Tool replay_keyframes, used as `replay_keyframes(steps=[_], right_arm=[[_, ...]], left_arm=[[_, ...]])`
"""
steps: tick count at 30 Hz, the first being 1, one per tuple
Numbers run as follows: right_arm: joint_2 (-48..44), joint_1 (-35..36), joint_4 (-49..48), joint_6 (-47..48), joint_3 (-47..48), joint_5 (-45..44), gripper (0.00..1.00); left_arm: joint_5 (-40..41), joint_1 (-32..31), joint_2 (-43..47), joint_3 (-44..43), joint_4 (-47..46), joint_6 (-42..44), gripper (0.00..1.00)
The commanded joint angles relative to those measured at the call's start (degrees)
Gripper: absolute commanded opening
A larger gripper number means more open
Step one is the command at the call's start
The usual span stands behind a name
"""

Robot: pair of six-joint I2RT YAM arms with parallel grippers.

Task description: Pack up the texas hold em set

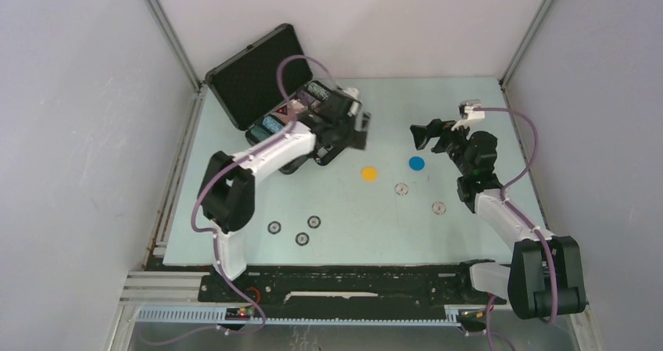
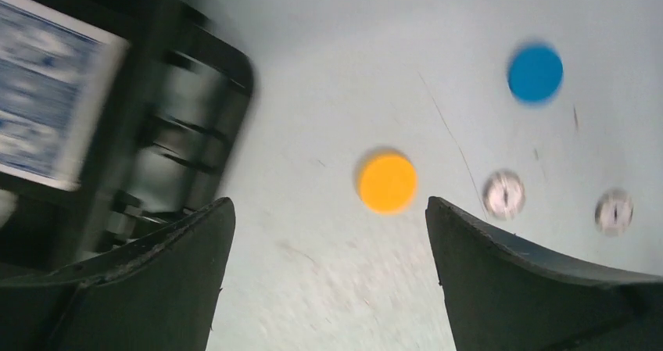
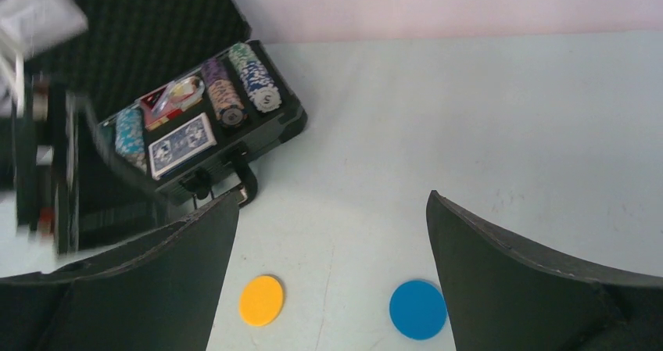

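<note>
A: Where is the briefcase (image 1: 249,79) now?

B: In the upper left of the top view, on the worktop (image 1: 352,218), with its lid standing open. I think it is left open so that the loose pieces can go in. The chip rows (image 3: 254,76) and the blue-backed card deck (image 3: 182,145) already lie in their foam compartments.

A: And what is outside the case?

B: The orange disc (image 1: 369,173) and the blue disc (image 1: 417,163) lie near the middle, apart from each other. Two grey chips (image 1: 402,188) are just below and to the right of them, and three dark chips (image 1: 301,239) are in the lower left part.

A: Do the jaws hold something?

B: No. The left jaws are spread wide and empty, at the right edge of the case. In the left wrist view the orange disc shows between the two fingers (image 2: 156,273). The right jaws are also wide and empty, above the blue disc.

A: Why so wide?

B: My judgement is that a flat disc needs a wide approach. Each side looks ready for its nearest disc.
</note>
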State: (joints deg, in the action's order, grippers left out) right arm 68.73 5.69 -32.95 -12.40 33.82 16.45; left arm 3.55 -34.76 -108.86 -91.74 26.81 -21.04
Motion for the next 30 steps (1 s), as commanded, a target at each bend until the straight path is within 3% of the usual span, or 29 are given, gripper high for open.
replay_keyframes(steps=[1,4,11,17,20,30], right_arm=[[0.7,-3.1,0.9,-5.0,2.6,-2.4,1.0],[1.0,-6.1,2.3,-8.3,2.6,-2.9,1.0],[2.3,-13.1,5.5,-14.5,2.6,-3.7,1.0],[3.2,-13.9,4.7,-15.3,2.6,-2.4,1.0],[3.3,-14.0,4.5,-15.4,2.5,-2.2,1.0],[4.2,-14.4,3.5,-16.4,2.6,-1.0,1.0]], left_arm=[[6.7,-8.6,-2.7,-2.4,8.6,3.9,0.96],[8.1,-11.4,-6.1,-5.6,11.4,4.1,0.96],[2.6,-12.5,-17.0,-18.0,18.6,3.9,1.0],[3.4,-12.4,-24.2,-27.6,23.6,3.4,1.0],[4.0,-12.3,-27.8,-32.9,27.3,3.0,0.93],[1.4,-11.3,-30.0,-33.2,28.2,1.7,0.95]])
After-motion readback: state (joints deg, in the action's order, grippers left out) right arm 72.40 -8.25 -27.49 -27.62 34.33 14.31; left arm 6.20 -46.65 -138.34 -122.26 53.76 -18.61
